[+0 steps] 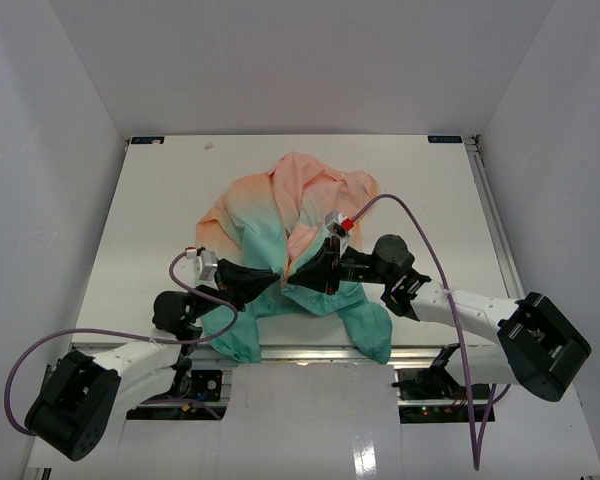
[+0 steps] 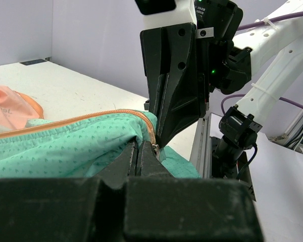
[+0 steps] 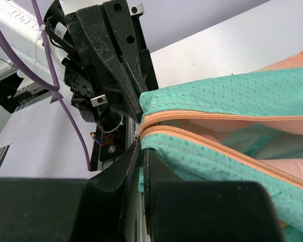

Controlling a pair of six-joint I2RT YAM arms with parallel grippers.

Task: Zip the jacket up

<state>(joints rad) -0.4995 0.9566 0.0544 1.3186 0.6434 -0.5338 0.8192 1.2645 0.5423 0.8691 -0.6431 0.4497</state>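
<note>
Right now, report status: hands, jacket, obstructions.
Both shut: left hand, right hand, on jacket at foot of zipper. Zipper open. Hands tip to tip.

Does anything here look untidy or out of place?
The jacket lies crumpled rather than flat, and its teal bottom hangs over the near edge of the table. Its zipper is open, the two orange tapes apart, while the left gripper and the right gripper pinch the hem.

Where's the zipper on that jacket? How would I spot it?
On the white table lies a crumpled jacket, peach at the far end, teal at the near end. At its teal edge the left end effector and right end effector meet, pinched shut on the fabric. The zipper is the pair of thin orange strips spreading from there, the only orange lines on green cloth.
</note>
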